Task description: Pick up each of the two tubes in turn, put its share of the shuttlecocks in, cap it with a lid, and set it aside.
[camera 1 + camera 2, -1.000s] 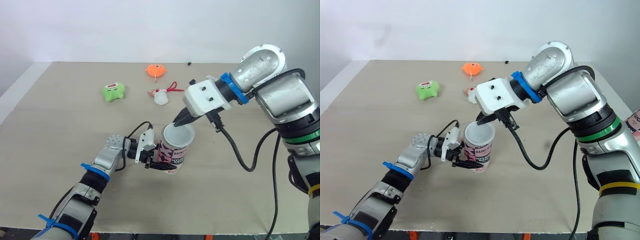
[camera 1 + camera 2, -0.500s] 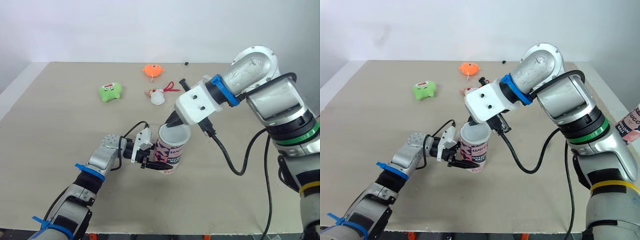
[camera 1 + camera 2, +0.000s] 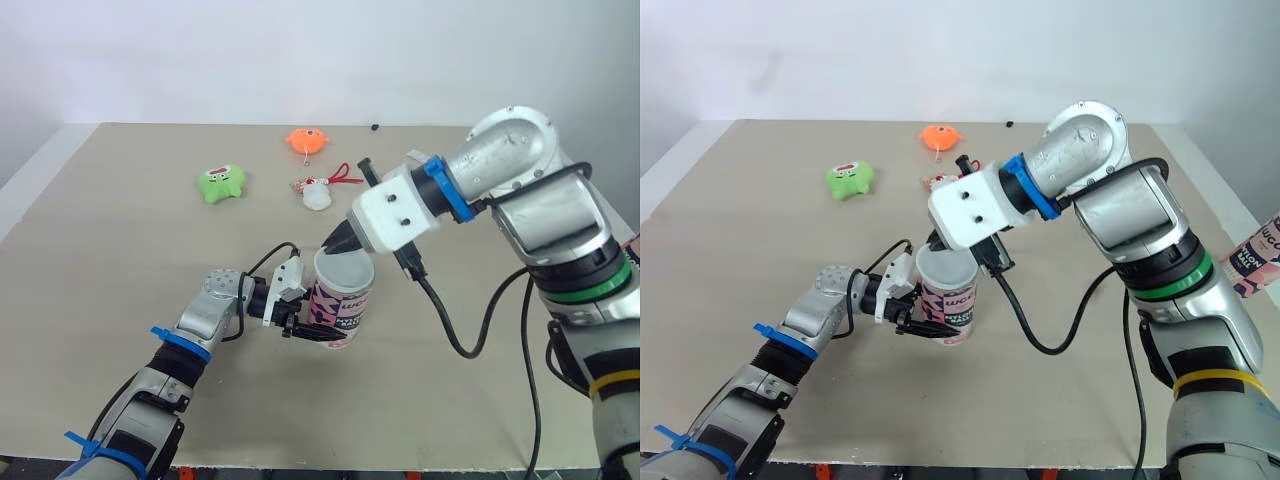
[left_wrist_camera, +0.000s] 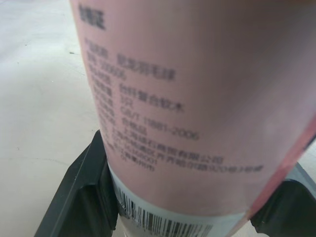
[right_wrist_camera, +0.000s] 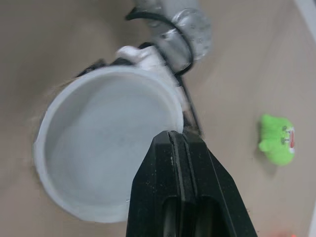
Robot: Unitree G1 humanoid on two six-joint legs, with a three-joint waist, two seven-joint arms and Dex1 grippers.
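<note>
Two grippers on one tube, with a lid at its mouth.
The left gripper (image 3: 312, 331) clamps the lower part of the upright pink printed cardboard tube (image 3: 341, 308), near the middle of the beige table (image 3: 120, 260). The right gripper (image 3: 338, 245), fingers pinched together on the rim, holds the round translucent white lid (image 5: 101, 150) on the tube's top; whether it is fully seated I cannot tell. A green plush toy (image 3: 226, 184), an orange plush toy (image 3: 310, 141) and a small white-and-red charm (image 3: 320, 192) lie well apart, farther back.

The pink tube (image 4: 187, 98) carries blurred Chinese print; among it "GB/T 11881-2006" reads clearly, above a barcode (image 4: 168, 228).
</note>
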